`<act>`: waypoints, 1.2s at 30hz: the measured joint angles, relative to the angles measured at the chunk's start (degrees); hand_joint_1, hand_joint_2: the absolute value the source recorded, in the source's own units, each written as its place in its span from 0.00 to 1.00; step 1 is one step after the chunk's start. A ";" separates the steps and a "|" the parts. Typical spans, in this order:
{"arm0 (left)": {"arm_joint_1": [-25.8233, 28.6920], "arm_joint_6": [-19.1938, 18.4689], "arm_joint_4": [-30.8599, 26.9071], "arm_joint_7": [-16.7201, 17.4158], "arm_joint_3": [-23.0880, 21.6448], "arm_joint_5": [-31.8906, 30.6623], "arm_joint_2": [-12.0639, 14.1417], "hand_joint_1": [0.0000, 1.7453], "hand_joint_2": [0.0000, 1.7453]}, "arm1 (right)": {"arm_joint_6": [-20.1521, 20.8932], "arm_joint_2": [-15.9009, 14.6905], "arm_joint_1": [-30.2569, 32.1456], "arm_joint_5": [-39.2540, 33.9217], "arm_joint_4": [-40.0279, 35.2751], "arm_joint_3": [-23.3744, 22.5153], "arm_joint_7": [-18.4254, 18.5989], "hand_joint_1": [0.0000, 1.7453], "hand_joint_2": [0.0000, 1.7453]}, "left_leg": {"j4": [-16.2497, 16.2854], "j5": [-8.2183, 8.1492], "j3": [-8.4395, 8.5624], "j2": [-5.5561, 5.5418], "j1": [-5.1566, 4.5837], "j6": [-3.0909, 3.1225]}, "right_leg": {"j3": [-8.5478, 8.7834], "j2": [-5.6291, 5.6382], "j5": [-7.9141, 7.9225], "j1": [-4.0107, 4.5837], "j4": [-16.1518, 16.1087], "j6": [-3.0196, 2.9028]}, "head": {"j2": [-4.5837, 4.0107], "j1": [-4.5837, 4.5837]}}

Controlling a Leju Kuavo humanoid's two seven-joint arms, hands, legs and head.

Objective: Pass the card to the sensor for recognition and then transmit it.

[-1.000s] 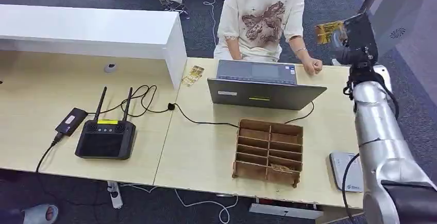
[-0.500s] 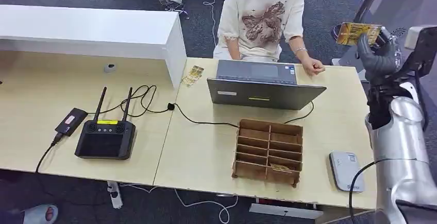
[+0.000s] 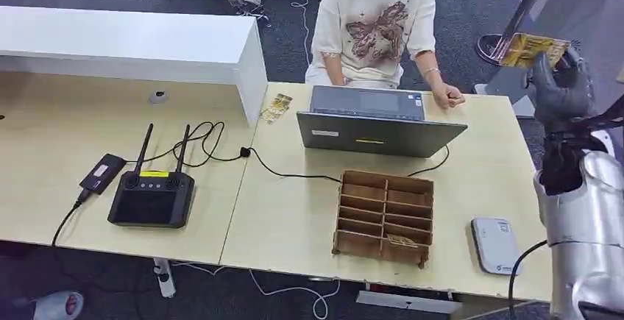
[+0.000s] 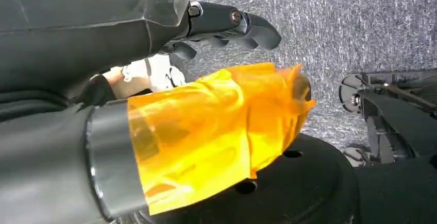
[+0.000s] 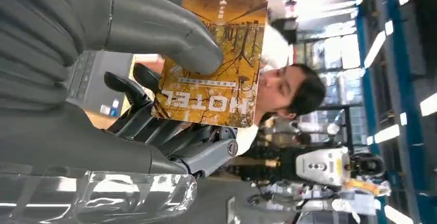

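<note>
Yellow hotel card (image 5: pixel 214 64) sits pinched in the right hand (image 3: pixel 559 88), raised well off the sensor (image 3: pixel 495 245); thin grip may let it slip.

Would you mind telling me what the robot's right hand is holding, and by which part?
The right hand pinches a yellow hotel card between thumb and fingers, on its faces near one long edge.

The card (image 5: pixel 216 59) looks smooth and a bit shiny, with a yellow tree print. The right hand (image 3: pixel 561 88) is dull grey plastic. The table (image 3: pixel 294 217) is pale, smooth wood. The sorting box (image 3: pixel 384 218) is rough brown wood. The floor (image 3: pixel 294 33) is fuzzy grey carpet.
</note>
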 joint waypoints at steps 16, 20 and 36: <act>0.82 4.00 0.00 -1.44 0.04 0.00 -0.87 0.00 0.00 | 14.30 -8.66 26.10 -14.92 -12.97 -14.93 -2.84 1.00 1.00 | 0.00 -0.15 -0.05 0.00 -0.04 0.17 | -0.01 -0.03 -0.09 -0.04 -0.05 0.10 | 0.00 -0.06; 0.84 3.98 0.00 -1.53 0.04 0.00 -1.14 0.00 0.00 | 16.26 -9.01 31.64 -16.39 -16.05 -18.73 -3.13 1.00 1.00 | 0.00 -0.16 -0.05 0.00 -0.03 0.18 | -0.02 -0.03 -0.11 -0.03 -0.05 0.11 | 0.00 -0.04; 0.91 4.57 0.00 -1.77 0.04 -0.04 -1.55 0.00 0.00 | 21.32 -7.70 42.96 -16.72 -22.19 -30.06 -2.47 1.00 1.00 | -0.01 -0.21 -0.01 0.15 -0.06 0.25 | -0.02 0.08 -0.13 -0.07 -0.04 0.13 | 0.00 -0.04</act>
